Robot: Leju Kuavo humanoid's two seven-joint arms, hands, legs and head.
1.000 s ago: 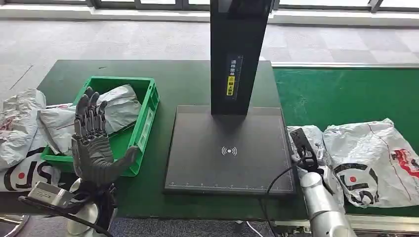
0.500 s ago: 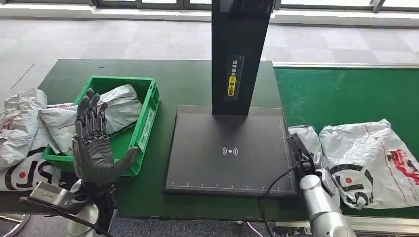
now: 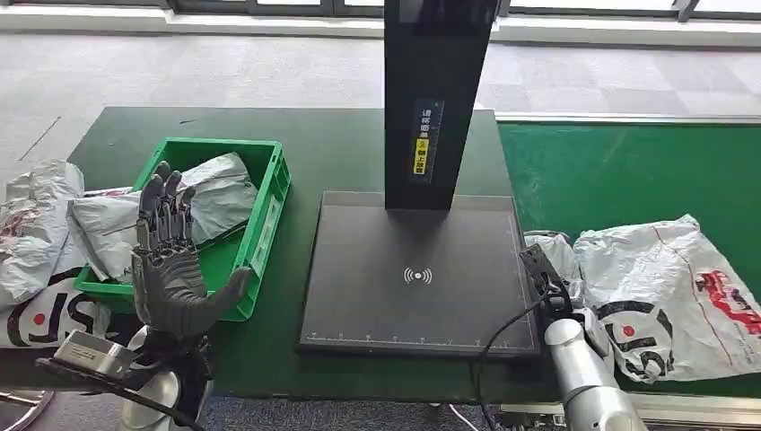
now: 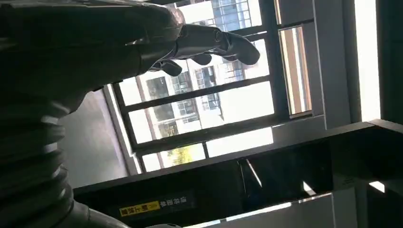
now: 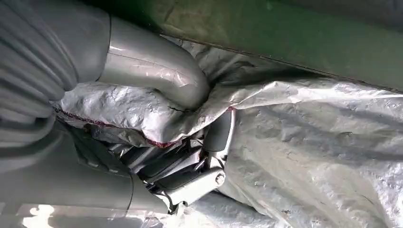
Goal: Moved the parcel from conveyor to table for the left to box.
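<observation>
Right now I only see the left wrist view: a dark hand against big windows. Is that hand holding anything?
Observer: No. In the head view the left hand is raised with fingers apart beside a green bin.
Operator: And the other hand?
Observer: The right hand grips a grey parcel, bag film bunched under its thumb.
Operator: Where is that parcel?
Observer: On the green conveyor, right of the black scanner plate.

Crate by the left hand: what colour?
Green crate; head view shows it best.
</observation>
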